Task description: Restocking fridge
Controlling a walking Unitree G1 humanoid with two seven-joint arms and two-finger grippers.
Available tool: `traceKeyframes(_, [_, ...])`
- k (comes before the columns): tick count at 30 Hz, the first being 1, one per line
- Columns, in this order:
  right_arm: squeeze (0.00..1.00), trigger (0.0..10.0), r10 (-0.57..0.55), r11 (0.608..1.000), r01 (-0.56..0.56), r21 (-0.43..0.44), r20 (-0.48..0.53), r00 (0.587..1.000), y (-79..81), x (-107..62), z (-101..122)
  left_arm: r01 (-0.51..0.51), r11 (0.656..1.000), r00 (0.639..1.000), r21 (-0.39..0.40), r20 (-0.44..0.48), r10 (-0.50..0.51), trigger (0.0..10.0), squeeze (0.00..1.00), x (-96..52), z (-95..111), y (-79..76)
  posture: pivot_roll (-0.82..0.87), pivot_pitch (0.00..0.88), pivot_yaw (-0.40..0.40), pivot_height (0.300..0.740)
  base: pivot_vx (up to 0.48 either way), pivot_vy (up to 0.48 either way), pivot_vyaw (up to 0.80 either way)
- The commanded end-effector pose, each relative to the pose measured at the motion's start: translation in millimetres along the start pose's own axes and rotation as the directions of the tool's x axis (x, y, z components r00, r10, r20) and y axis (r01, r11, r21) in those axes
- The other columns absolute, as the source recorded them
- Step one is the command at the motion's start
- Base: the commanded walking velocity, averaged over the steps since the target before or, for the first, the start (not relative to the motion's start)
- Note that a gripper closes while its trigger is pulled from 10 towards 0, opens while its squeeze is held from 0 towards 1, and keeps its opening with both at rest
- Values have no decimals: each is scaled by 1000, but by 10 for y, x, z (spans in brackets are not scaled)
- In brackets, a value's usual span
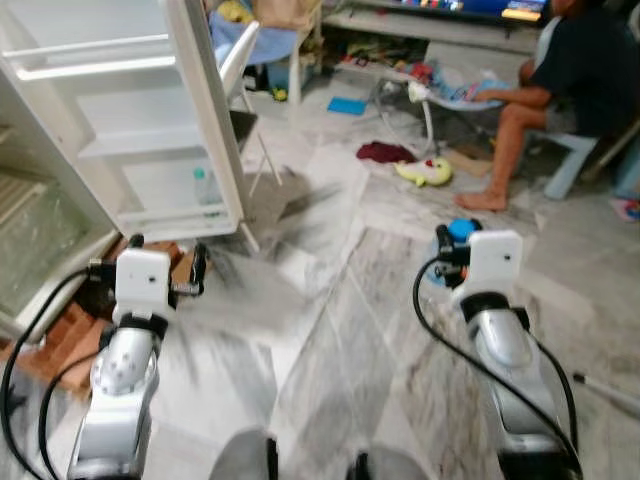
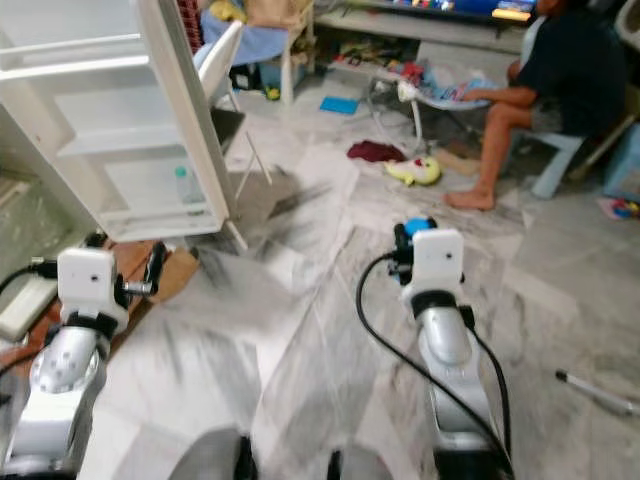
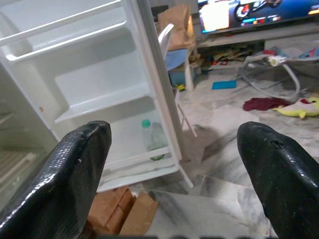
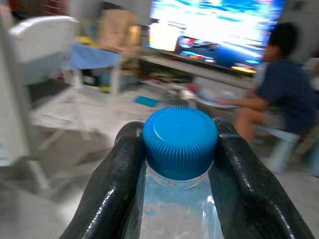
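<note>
The right gripper (image 4: 179,164) holds a clear plastic bottle (image 4: 177,214) by the neck, its two black fingers (image 4: 117,184) pressed against either side just under the blue ribbed cap (image 4: 180,141). In the head views this gripper (image 1: 452,245) sits right of centre, over the marble floor (image 1: 340,330), with the blue cap (image 1: 461,229) peeping out past the white wrist housing.

The left gripper (image 3: 174,174) is spread wide and has hold of nothing — its two fingers (image 3: 70,184) stand at the lower corners of the left wrist view with open space between them. From the head it shows at the lower left (image 1: 165,270), near some brown bricks (image 1: 70,335) on the floor at the foot of the fridge.

The white fridge door (image 1: 150,120) stands open in the upper left of the frame, its shelves mostly bare. One small bottle with a green cap (image 3: 155,139) stands upright in the lowest door shelf (image 3: 134,164).

At the upper right a person (image 1: 570,80) in a dark shirt sits on a low stool, facing a lit screen (image 4: 219,30). Toys and cloths lie scattered on the floor nearby, among them a yellow soft toy (image 1: 425,172) and a dark red cloth (image 1: 385,152). A white folding chair (image 1: 245,100) stands just behind the fridge door.
</note>
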State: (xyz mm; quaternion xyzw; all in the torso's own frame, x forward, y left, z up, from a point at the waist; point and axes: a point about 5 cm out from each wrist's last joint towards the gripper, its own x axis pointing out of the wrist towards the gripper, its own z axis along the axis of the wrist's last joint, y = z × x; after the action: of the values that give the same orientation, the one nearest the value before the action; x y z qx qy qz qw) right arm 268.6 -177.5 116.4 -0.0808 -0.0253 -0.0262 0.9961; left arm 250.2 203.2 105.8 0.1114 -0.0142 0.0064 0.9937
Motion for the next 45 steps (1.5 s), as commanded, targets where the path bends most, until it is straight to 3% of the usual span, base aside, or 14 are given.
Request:
traceKeyframes(1, [0,10000,-18,1000,19,-11,60,998,3,37,115,-11,1000,1000,24,2,11,10000,0,6,-5,77,8,114,-44,740,0,480,0])
traceKeyframes(3, [0,10000,54,998,-56,37,62,997,106,51,161,-47,999,999,23,-4,47,10000,0,18,-27,130,9,116,-50,740,0,480,0])
traceKeyframes(6, [0,10000,81,996,-85,42,81,993,149,44,192,-55,998,998,17,-12,55,10000,0,2,-41,152,10,114,-53,740,0,480,0])
traceKeyframes(20, [0,10000,119,992,-122,28,91,989,115,-4,158,-40,997,997,59,-61,44,10000,0,-117,-177,166,10,99,-65,740,0,480,0])
traceKeyframes(26, [0,10000,142,990,-144,6,131,981,137,31,230,-48,996,997,74,-52,52,10000,0,-69,-164,187,8,90,-65,740,0,479,0])
traceKeyframes(39, [0,10000,169,985,-173,13,151,974,176,72,263,22,998,999,59,-39,-20,10000,0,-26,-150,89,3,89,-66,740,61,445,556])
traceKeyframes(45, [0,10000,172,984,-176,17,151,974,183,75,260,38,997,999,74,-27,-36,10000,0,-33,-139,79,2,97,-64,740,82,0,0])
